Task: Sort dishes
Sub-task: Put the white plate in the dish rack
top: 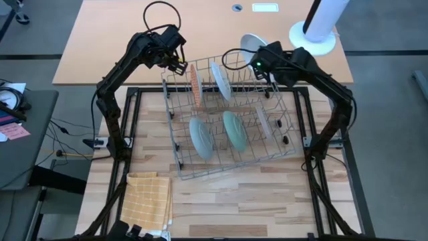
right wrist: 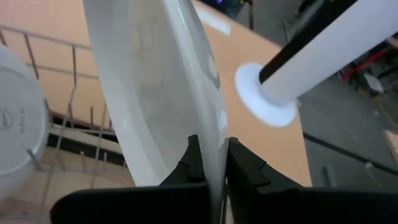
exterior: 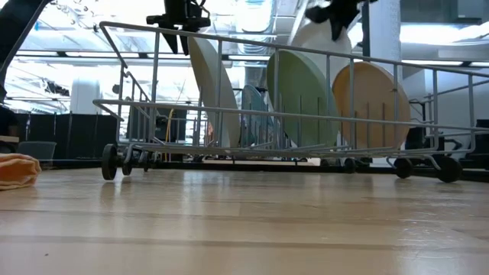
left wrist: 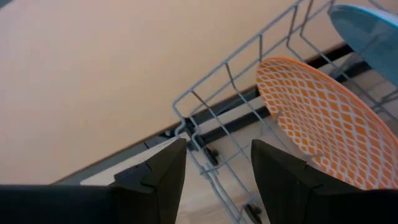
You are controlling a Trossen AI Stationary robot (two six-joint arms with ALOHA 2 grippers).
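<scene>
Five round plates stand on edge in the grey wire rack (top: pixel 231 137) on the wooden table (top: pixel 254 201): we count an orange-patterned plate (top: pixel 196 86) and a white plate (top: pixel 221 80) in the far row, then two pale teal-green plates (top: pixel 201 138) and a beige-grey plate (top: pixel 263 122) nearer. Our right gripper (right wrist: pixel 210 165) is clamped on the rim of a sixth white round plate (right wrist: pixel 155 87), held above the rack's far right corner. Our left gripper (left wrist: pixel 214 163) hovers with its fingers apart at the rack's far left corner, just beside the orange-patterned plate but not touching it. A square yellow checked cloth (top: pixel 148 199) lies near the table's front left
</scene>
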